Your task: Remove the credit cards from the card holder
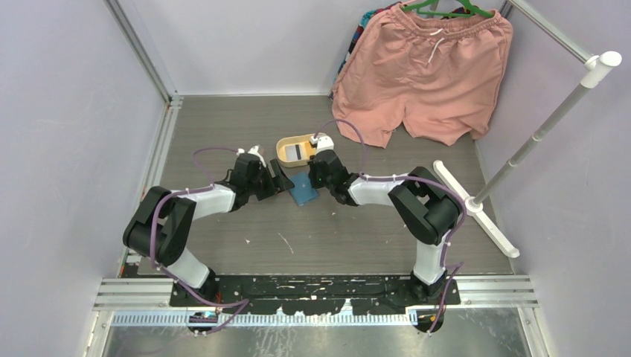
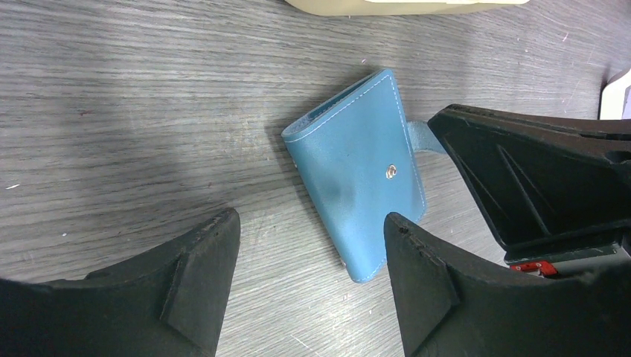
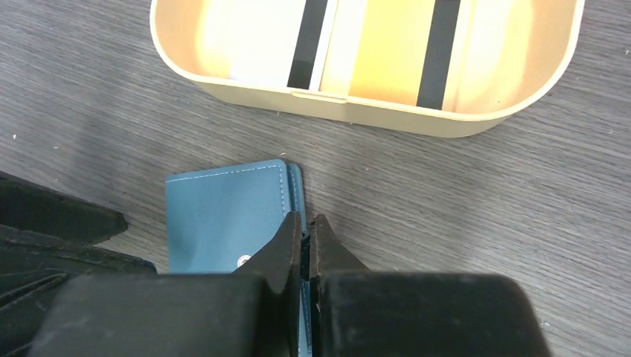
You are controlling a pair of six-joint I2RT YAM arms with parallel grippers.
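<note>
Right pincer [image 3: 305, 222], pressed together, nips the closed card holder [image 3: 223, 212] by its edge; left pincer [image 2: 309, 223] hangs spread just beside its opposite side.

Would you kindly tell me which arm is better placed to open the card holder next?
Right, most likely: the right gripper is pinched shut on the edge of the card holder, whereas the left gripper hangs open above it, gripping nothing.
</note>
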